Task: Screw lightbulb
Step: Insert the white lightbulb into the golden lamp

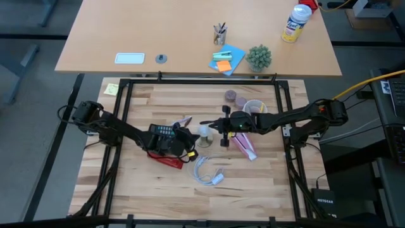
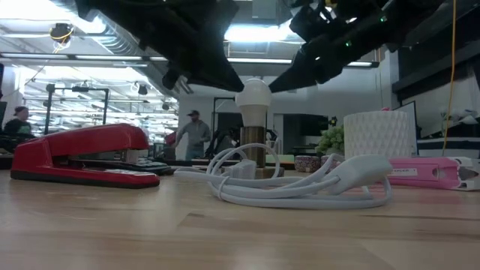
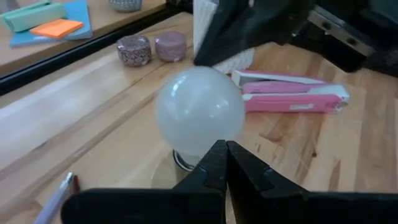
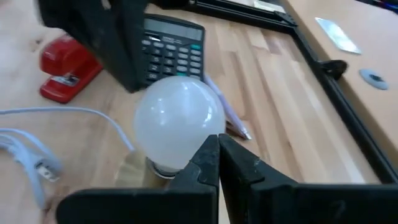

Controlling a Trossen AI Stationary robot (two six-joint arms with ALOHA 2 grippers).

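Note:
The white lightbulb (image 1: pixel 204 131) stands upright at the table's middle, its screw end down in a brass-coloured socket (image 2: pixel 253 146) on a round base. My left gripper (image 1: pixel 191 135) is shut, its tips close by the bulb's left side (image 3: pixel 225 149). My right gripper (image 1: pixel 215 126) is shut, its tips close by the bulb's right side (image 4: pixel 217 142). In the low view both sets of fingers slant down toward the bulb's top (image 2: pixel 253 94), one from each side. My left gripper's shut fingertips (image 2: pixel 237 86) stand right at the bulb's upper left side; I cannot tell whether they touch it. My right gripper's shut fingertips (image 2: pixel 273 88) stand right at the bulb's upper right side; I cannot tell whether they touch it.
A red stapler (image 1: pixel 166 159) and a black calculator (image 1: pixel 164 131) lie left of the bulb. A coiled white cable (image 1: pixel 206 171) lies in front of it, a pink stapler (image 1: pixel 244 146) to the right. A white cup (image 1: pixel 255 107) and two small tins (image 1: pixel 235 98) stand behind.

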